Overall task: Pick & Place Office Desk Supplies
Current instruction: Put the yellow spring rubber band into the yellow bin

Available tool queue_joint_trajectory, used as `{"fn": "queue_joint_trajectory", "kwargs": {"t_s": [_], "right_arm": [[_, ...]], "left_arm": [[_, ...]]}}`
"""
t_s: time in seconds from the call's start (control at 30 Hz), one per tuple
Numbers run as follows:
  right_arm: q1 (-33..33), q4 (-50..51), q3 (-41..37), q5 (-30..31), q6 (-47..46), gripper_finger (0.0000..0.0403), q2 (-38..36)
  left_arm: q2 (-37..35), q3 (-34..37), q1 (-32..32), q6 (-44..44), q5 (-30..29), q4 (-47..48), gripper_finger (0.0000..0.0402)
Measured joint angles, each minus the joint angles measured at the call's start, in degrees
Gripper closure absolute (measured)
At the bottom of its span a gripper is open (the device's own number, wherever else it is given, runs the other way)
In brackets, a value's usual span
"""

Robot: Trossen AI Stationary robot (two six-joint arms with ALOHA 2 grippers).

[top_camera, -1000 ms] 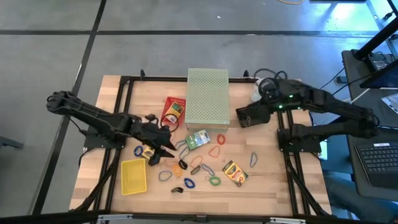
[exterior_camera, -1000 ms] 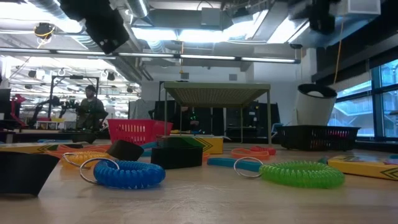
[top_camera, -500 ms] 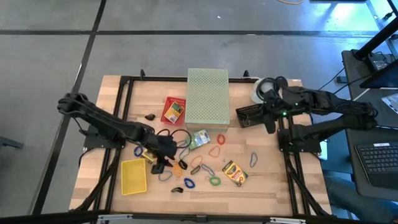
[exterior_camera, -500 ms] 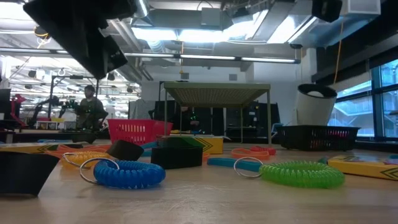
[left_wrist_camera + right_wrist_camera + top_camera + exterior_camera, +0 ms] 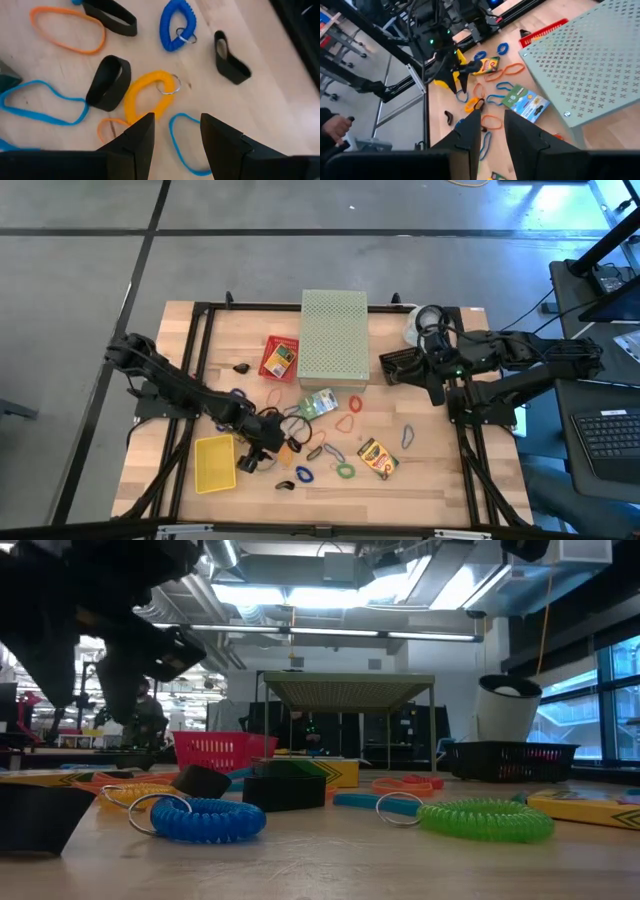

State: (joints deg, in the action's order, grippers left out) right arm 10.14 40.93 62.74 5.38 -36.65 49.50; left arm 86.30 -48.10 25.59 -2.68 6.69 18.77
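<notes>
Yellow coiled loop (image 5: 150, 95) lying on bench (image 5: 440, 480) near front edge, left of centre, directly ahead of left claw (image 5: 175, 131); long axis running diagonally away from fingertips. Left claw jaws apart, empty, hovering just above loop cluster. Right claw (image 5: 492, 122) parked near right edge beside perforated box (image 5: 334, 335), jaws narrowly apart, empty. Left arm clearly nearer.

The perforated box (image 5: 334, 336) stands at the counter's (image 5: 440, 480) far middle. Left of it lies a card box (image 5: 279, 358); near it, loops (image 5: 345, 471) scatter, with a tray (image 5: 215, 463) at the near left.
</notes>
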Motion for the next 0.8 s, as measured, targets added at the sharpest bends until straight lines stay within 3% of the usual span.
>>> {"fn": "queue_joint_trajectory", "kwargs": {"t_s": [0.57,0.8], "right_arm": [[2.4,0.0,0.0,2.8,-3.4,0.0317,0.0],[3.2,0.0,0.0,2.8,-3.6,0.0317,0.0]], "left_arm": [[13.9,-6.6,0.3,6.1,-2.6,-0.6,0.0244],[16.5,-7.9,0.5,6.5,-2.5,-0.5,0.0257]]}}
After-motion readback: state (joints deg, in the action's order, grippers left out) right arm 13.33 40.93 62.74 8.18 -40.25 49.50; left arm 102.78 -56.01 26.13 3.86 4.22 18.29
